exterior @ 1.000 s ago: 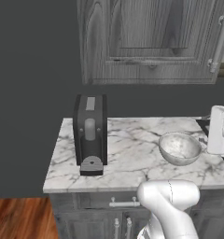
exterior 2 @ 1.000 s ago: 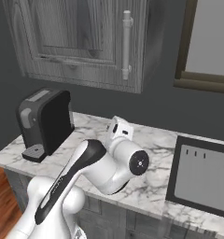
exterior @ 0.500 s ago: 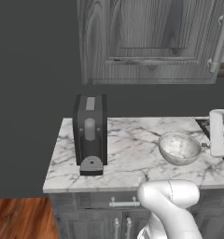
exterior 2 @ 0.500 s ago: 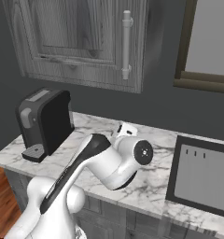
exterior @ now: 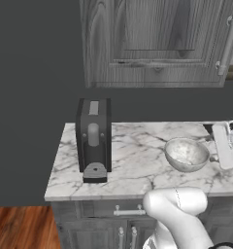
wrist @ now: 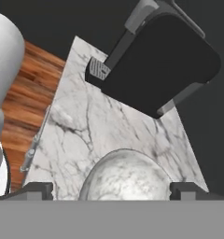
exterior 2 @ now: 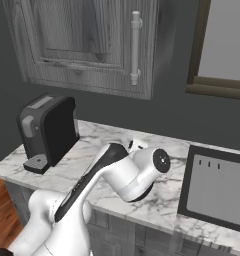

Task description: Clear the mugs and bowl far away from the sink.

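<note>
The speckled white-grey bowl (exterior: 187, 154) stands upright on the marble counter (exterior: 138, 165), right of the coffee machine. In the hand view the bowl (wrist: 126, 175) lies low in the middle, between the two dark fingertips (wrist: 37, 190). My gripper (wrist: 111, 191) is open right of the bowl and holds nothing. The white hand (exterior: 225, 145) hovers just right of the bowl at the picture's edge. The black sink (exterior 2: 216, 186) with its grey slotted panel sits at the counter's right end. The mugs are out of view.
A black coffee machine (exterior: 93, 138) stands on the counter's left part, also seen as the coffee machine (wrist: 161, 65). Grey wall cabinets (exterior: 157, 44) hang above. The counter's left edge drops to a wooden floor (wrist: 24, 108). My arm (exterior 2: 123, 172) hides the counter's middle.
The arm's elbow has swung right in the right base view. The hand stays beside the bowl, a little lower. The bowl has not moved and the gripper stays open.
</note>
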